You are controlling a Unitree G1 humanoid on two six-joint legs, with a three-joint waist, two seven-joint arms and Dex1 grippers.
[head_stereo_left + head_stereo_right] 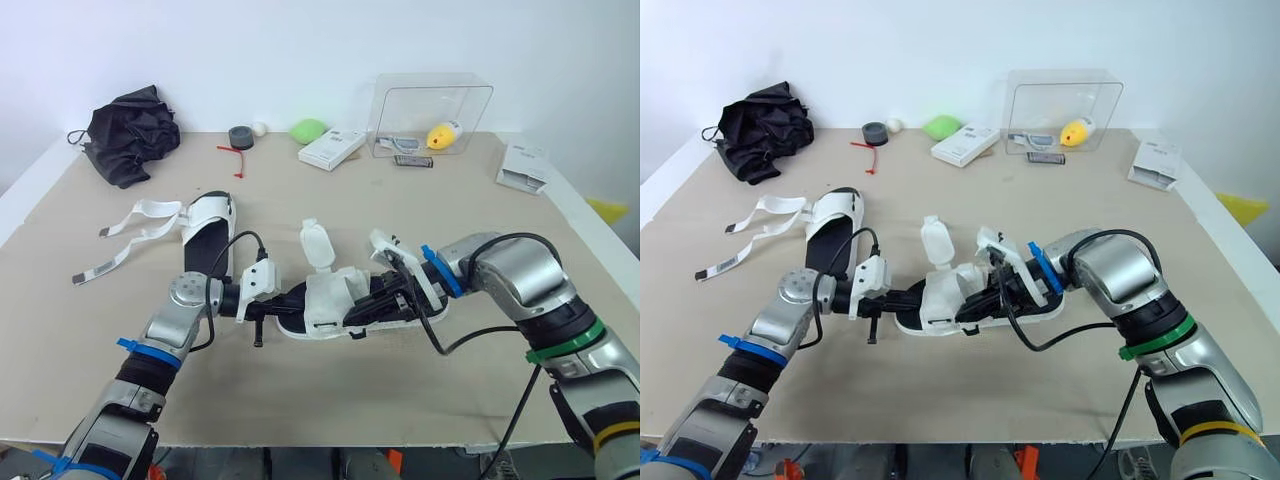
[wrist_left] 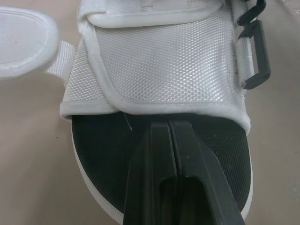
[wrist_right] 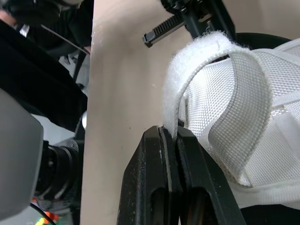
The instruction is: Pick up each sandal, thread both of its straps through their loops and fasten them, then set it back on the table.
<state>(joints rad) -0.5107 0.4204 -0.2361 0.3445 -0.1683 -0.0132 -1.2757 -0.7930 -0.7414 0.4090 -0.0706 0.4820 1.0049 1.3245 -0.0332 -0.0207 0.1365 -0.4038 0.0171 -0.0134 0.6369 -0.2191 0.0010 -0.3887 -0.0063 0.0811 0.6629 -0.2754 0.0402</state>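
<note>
Two sandals lie on the tan table [image 1: 400, 390]. One sandal [image 1: 335, 295] lies near the middle of the table, between the two arms, with its black footbed up and its white mesh upper partly undone. One white flap [image 1: 315, 243] stands up above it. The left gripper [image 2: 171, 126] reaches in from the robot's left. Its two black fingers are pressed together with no gap, and their tips sit over the bare black footbed, right at the bound edge of the mesh upper. A black buckle [image 2: 255, 56] hangs on a short band at the side of that upper. The right gripper [image 3: 171, 132] comes in from the opposite end of this sandal. Its fingers are clamped on the edge of a white strap [image 3: 211, 61], which curls up and over in a loop above the mesh. The second sandal [image 1: 207, 235] lies flat farther back on the robot's left, apart from both grippers. Its two long white straps [image 1: 140, 215] are unfastened and spread out over the table to its left. Along the far edge of the table there are a crumpled black bag [image 1: 130, 130], a grey roll of tape [image 1: 240, 136], a green lump [image 1: 308, 130], a white box [image 1: 332, 148] and a clear plastic bin [image 1: 435, 100] with a yellow thing [image 1: 443, 135] inside. A white carton [image 1: 525, 165] lies at the far right.
</note>
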